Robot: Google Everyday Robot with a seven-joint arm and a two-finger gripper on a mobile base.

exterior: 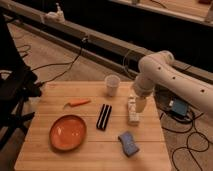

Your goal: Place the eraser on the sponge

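Small black rectangular eraser with a pale stripe (103, 117) lying mid-frame on the wooden slatted table (47, 155), small blue rectangular sponge (129, 143) apart at lower right, round orange plate (68, 132) lower left, gripper (136, 105) right of centre above a white bottle-like object (133, 118), its grip state impossible to tell.

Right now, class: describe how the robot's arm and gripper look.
The arm is white: thick rounded tubular segments, bulbous joints, a row of small dark dots along one segment. The gripper, equally pale, is above the right side of the wooden table.
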